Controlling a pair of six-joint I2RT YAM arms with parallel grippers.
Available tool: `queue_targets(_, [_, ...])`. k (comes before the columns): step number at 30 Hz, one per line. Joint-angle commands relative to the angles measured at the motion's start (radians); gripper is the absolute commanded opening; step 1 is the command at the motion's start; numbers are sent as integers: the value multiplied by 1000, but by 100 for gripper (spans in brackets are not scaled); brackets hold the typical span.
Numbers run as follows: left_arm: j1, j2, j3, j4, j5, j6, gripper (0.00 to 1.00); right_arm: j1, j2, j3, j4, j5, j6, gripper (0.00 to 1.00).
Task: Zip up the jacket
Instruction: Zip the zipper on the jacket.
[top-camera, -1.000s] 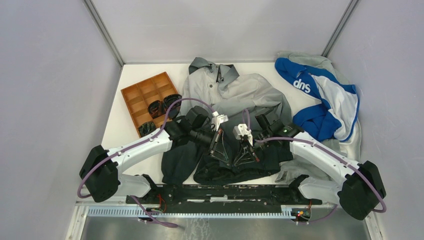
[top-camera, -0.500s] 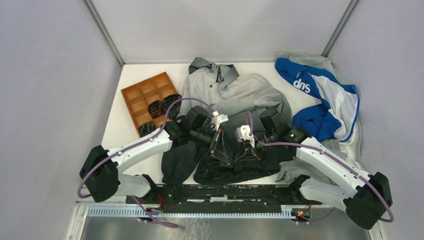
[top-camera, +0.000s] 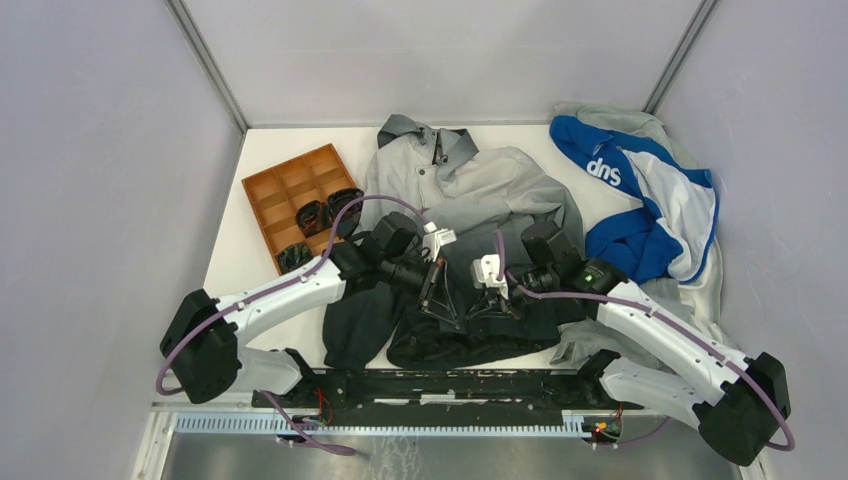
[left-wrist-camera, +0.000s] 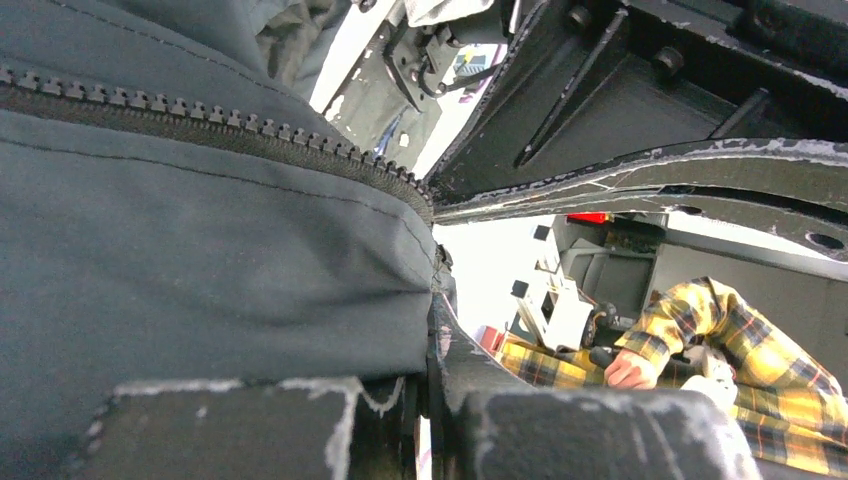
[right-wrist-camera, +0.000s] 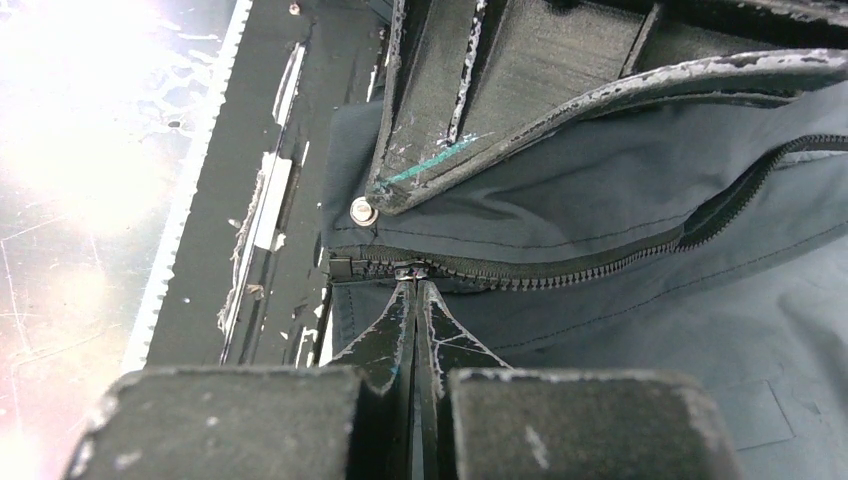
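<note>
Right end effector (right-wrist-camera: 414, 288) is clamped on the zipper slider (right-wrist-camera: 411, 271), left end effector (left-wrist-camera: 432, 300) on the jacket (top-camera: 470, 190) hem; the slider may be lost if teeth jam.

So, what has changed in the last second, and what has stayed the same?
The right arm swung its elbow and shoulder outward, to the right and toward the near side. The right hand stayed shut on the jacket at the lower end of the zipper. The left hand stayed shut on the dark hem. The tray and the blue-and-white garment did not move.
</note>
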Motion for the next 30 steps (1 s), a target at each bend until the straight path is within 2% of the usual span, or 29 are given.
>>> queue_targets(1, [-13,-4,42,-56,-30,42,10,-3,-20,-12,57,55,-6,0])
queue_targets(3, [-12,-18,53,-83,-95,43,22,-3,-21,-19,62,64,2,0])
queue_targets(4, [-12,-26,60,-101,-131,45,33,-4,-21,-20,62,70,5,0])
queue_targets(6, [-10,-53,71,-135,-209,47,48,-3,-20,-23,65,85,11,0])
queue_targets(10, [-4,-129,72,-191,-345,17,66,-3,-11,-24,69,100,23,0])
queue_targets(14, [-4,-229,21,-187,-394,-85,74,-3,-7,-30,93,86,51,0])
queue_targets(17, [-6,-306,-49,-152,-377,-247,81,-3,2,-30,110,77,70,0])
queue_targets(23, [-34,-438,-113,-107,-414,-452,83,3,12,-36,147,68,108,0])
queue_targets(30, [-206,-422,-157,-58,-608,-590,86,15,17,-35,168,81,116,0])
